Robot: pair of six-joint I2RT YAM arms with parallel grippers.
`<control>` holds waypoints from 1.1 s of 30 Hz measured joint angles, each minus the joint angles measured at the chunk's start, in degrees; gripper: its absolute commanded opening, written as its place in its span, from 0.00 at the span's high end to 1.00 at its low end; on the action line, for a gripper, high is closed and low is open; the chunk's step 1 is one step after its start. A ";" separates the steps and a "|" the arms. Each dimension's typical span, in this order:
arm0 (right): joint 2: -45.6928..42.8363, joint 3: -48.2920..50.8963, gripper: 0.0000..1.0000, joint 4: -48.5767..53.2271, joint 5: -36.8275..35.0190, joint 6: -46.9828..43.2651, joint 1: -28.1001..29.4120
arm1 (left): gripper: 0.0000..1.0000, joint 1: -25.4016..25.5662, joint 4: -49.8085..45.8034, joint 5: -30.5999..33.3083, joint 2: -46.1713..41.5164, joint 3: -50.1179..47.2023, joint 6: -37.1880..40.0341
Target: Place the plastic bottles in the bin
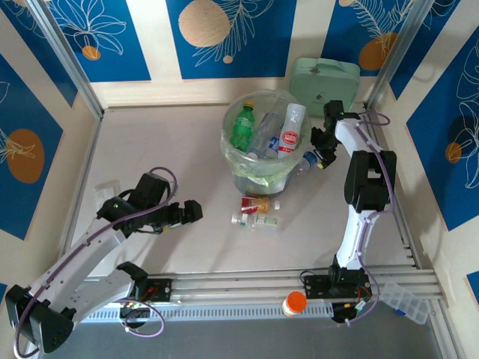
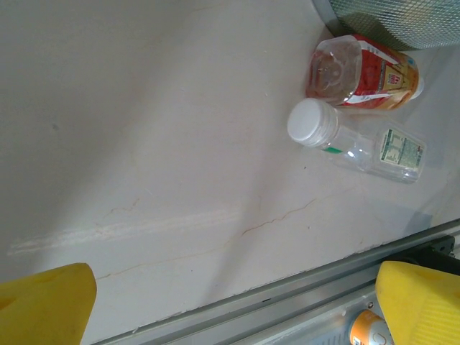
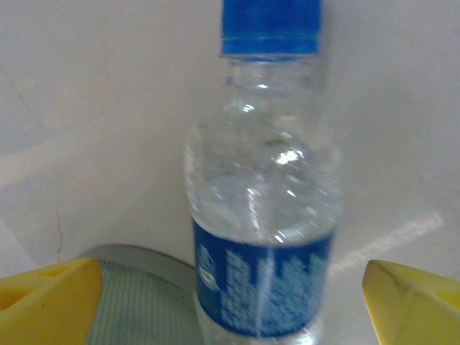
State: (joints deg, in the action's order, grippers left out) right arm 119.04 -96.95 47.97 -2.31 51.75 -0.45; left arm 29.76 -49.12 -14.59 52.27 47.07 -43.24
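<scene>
Two clear plastic bottles (image 1: 256, 221) flat beside the round translucent bin (image 1: 251, 182).

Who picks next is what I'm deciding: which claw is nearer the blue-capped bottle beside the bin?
Right. The right claw is at the blue-capped bottle, open fingers either side of it; the left claw is well away, on the other side of the bin.

Overhead looking down, wrists close, showing different bottles (image 1: 258, 221)
</scene>
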 measured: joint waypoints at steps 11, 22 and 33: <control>4.90 -4.66 0.26 1.33 -0.48 2.80 1.92 | 0.01 -2.29 -2.99 0.04 0.00 3.98 0.22; 4.28 -2.21 0.45 0.66 -0.96 1.55 1.84 | 0.01 -2.64 -4.07 -0.44 0.90 7.78 2.64; -4.26 7.56 0.55 0.35 -2.99 -1.84 -0.35 | 0.01 -2.67 -4.96 -1.60 0.61 9.14 3.28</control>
State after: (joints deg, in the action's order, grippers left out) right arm 114.78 -89.38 48.31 -5.30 49.91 -0.80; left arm 27.09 -54.08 -16.19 52.88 56.21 -39.97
